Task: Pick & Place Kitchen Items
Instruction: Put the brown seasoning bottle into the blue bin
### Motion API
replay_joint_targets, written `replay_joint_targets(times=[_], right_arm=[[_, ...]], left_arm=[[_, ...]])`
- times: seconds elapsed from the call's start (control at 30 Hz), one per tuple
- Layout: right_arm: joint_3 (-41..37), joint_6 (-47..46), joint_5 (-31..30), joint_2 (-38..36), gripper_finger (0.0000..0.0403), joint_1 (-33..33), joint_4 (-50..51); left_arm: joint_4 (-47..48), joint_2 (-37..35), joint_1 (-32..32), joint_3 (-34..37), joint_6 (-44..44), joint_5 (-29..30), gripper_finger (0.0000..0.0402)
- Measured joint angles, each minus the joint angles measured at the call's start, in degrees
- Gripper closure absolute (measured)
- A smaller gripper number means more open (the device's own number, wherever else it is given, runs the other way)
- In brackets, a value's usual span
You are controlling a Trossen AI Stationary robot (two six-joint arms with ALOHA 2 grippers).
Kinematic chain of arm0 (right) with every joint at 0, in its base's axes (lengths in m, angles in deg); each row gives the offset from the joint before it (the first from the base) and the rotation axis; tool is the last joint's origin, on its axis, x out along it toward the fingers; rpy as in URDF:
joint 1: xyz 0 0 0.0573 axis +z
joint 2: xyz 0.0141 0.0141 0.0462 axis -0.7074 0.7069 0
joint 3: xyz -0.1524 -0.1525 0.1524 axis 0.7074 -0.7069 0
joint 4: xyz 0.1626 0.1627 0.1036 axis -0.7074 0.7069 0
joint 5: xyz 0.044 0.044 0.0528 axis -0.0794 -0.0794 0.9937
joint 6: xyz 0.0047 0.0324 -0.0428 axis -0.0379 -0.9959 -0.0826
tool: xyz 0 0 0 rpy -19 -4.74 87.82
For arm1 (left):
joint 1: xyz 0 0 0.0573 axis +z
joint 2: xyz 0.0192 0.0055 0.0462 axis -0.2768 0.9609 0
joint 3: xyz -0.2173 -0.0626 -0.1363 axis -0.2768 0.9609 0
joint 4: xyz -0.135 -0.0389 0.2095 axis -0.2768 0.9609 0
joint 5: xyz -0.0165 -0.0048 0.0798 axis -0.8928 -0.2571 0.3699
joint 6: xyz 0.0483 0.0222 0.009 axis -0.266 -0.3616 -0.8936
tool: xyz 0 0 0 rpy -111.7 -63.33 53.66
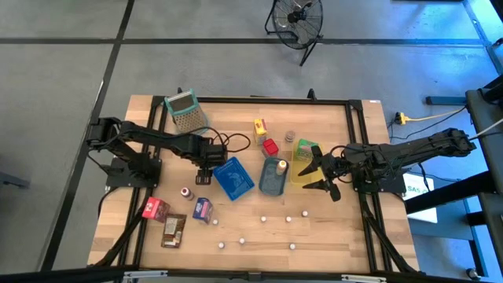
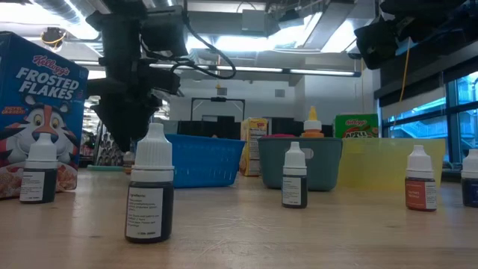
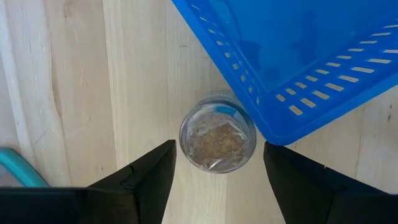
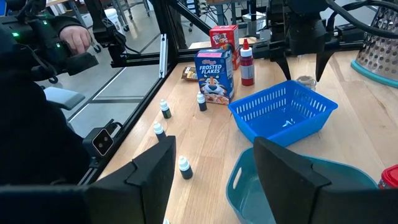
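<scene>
Small jar [image 3: 217, 139] between left claw [image 3: 217, 186] fingers, spread apart. Picking step; next, squeeze shut, then lift.

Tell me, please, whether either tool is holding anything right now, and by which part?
Nothing is held. The left tool stands open around a small jar beside the blue basket, not touching it; the right tool is open and empty.

Clear spice jar [image 3: 217, 139] upright beside blue basket [image 3: 298, 56] corner; small dropper bottles [image 2: 150, 183] upright, scattered on table

A wooden table [image 1: 330, 228] is covered with baskets [image 1: 233, 178], boxes [image 1: 203, 209], small bottles [image 2: 149, 184], a jar [image 3: 217, 137] and a grater [image 1: 185, 112].
</scene>
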Motion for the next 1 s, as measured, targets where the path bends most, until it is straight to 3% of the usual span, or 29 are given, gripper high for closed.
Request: replay_joint_targets(times=[1.0], right_arm=[[0.0, 0.0, -0.7, 0.0, 0.0186, 0.0, 0.2]], left_arm=[[-1.5, 0.0, 0.0, 0.0, 1.4, 0.4, 0.0164]])
